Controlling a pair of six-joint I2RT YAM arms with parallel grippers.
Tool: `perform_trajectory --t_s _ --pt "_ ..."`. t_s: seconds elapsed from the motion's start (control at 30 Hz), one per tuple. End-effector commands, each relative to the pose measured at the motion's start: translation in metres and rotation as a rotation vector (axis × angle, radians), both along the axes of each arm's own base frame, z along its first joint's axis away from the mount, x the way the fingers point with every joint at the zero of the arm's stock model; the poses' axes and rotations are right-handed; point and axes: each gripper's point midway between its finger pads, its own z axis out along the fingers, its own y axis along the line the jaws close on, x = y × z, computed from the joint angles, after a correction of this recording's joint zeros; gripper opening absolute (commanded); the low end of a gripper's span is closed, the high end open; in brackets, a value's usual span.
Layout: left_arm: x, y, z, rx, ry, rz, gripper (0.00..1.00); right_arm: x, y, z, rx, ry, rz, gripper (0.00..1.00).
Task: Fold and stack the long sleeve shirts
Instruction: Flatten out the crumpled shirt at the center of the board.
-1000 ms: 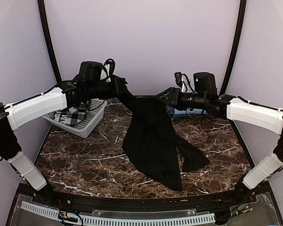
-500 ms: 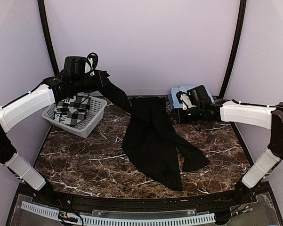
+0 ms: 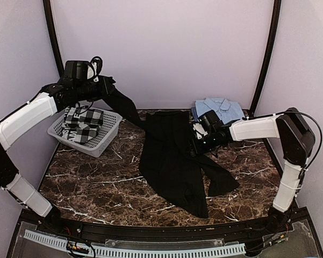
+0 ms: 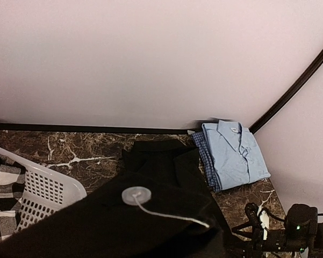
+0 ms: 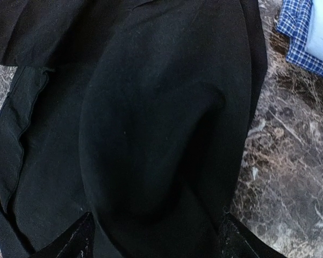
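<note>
Black shirt [image 3: 172,161] cloth is judged soft, light and limp, so it will sag and slide rather than hold a crease. It is draped in a long, rumpled strip down the middle of the table [image 3: 91,183]. One end is lifted toward the upper left of the overhead frame, where it is clamped in the left gripper [image 3: 106,86]. That gripper's fingers are hidden under the cloth in the left wrist view, where a white button [image 4: 135,194] on a loose thread is seen.

The right gripper [image 3: 196,142] is lowered onto the garment's right edge. Its fingertips [image 5: 78,239] are seen well apart over the cloth, with nothing pinched between them. A hold at a hem, collar or shoulder seam is advised, since a pinch in mid-panel would likely gather only a bunch.

The light blue shirt [image 3: 220,109] is lying folded at the upper right, on a blue checked garment [image 4: 204,156] and close to the back wall. A white basket [image 3: 105,142] holding black-and-white checked cloth [image 3: 80,126] is set at the left edge. Bare marble is left at the lower left and lower right, and the spreading is best done there. The garment's lower end is lying near the front edge, so a slip over it must be guarded against.
</note>
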Motion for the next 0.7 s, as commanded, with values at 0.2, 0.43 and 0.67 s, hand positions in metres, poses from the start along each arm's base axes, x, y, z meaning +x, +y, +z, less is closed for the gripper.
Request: perform_trajectory --t_s 0.2,0.43,0.67 --pt "0.013 0.023 0.009 0.003 0.0 0.018 0.0 0.012 0.03 0.003 0.005 -0.033 0.088 0.6" --pt "0.025 0.043 0.018 0.008 -0.013 0.052 0.0 0.005 0.031 -0.002 0.0 -0.015 0.105 0.52" --pt "0.037 0.068 0.026 0.013 -0.02 0.093 0.0 0.004 0.031 -0.004 -0.004 -0.006 0.111 0.47"
